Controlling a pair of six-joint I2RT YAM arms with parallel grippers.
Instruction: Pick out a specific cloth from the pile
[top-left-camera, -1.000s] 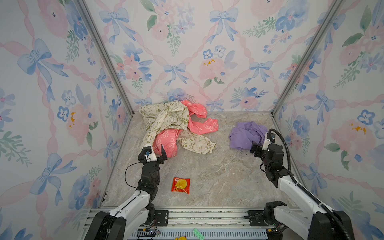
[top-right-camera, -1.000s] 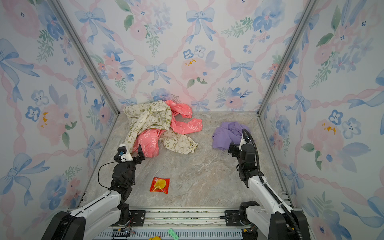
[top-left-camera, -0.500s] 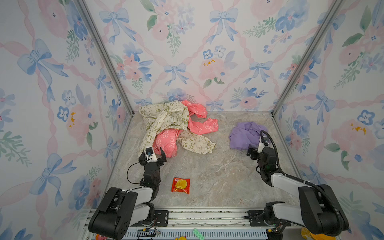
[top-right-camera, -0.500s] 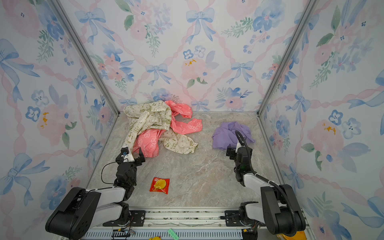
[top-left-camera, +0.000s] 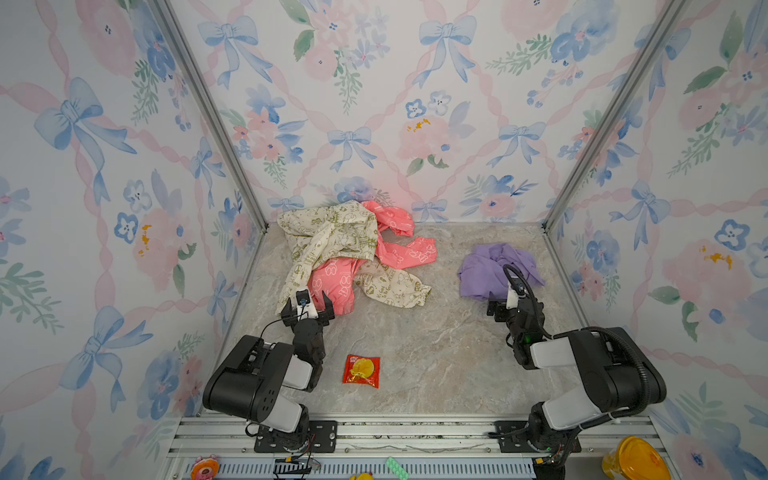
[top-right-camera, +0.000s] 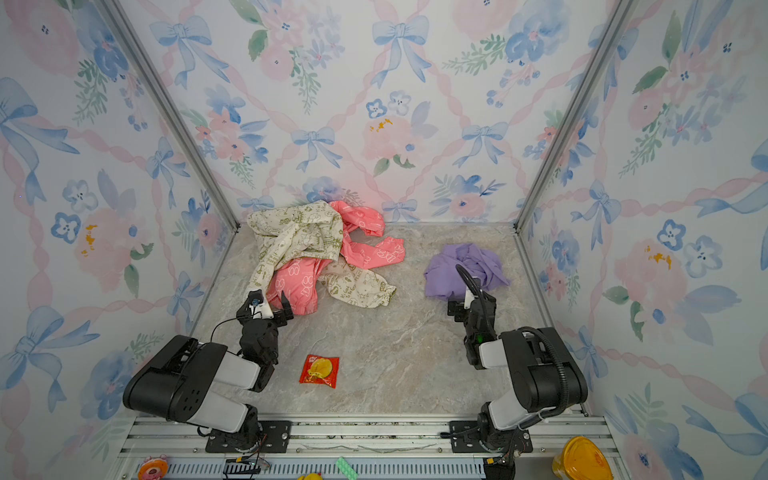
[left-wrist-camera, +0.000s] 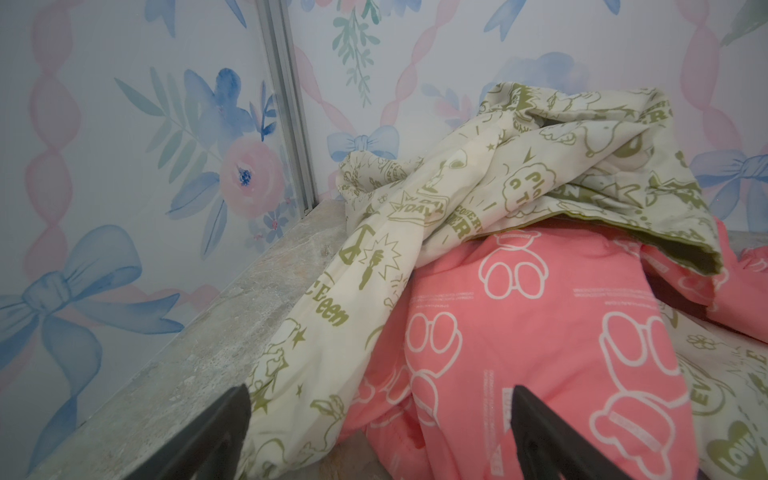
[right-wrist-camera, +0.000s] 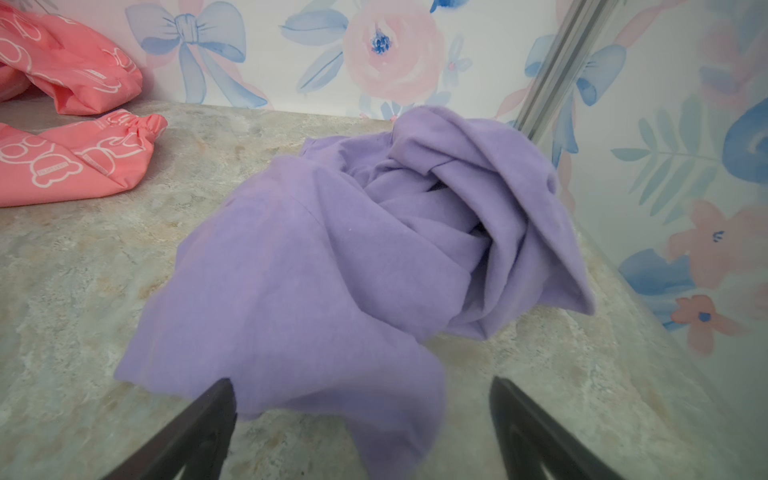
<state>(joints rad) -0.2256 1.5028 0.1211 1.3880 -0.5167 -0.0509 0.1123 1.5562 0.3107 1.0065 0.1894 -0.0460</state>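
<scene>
Lavender cloth sits alone at 2 o'clock on the floor, well apart from the pile. It's bunched and plain, no print or label showing. Near to far: red snack packet lies flat at 7 o'clock, yellow graphic, lettering too small to read. Bare marble-look floor all round it, so the centre is open. Left gripper at 9 o'clock, fingers spread wide, empty, tips right at the near hem of the pile; can't tell if they touch. Right gripper at 3 o'clock, fingers also spread, nothing clamped. In the right wrist view a flap of the cloth's near edge reaches in between the tips. Tight side: the cloth's outer edge runs close to the right wall and right corner post. Pile fills 11 o'clock, cream layer over coral, backed up to the rear wall near the left corner post. Clear strip of floor at 12–1 o'clock between the pile's coral sleeve and the cloth. Readable on the cream print: fragments "DAY", "LOV", "een". Coral has white bear outlines plus fine text lines, illegible.
</scene>
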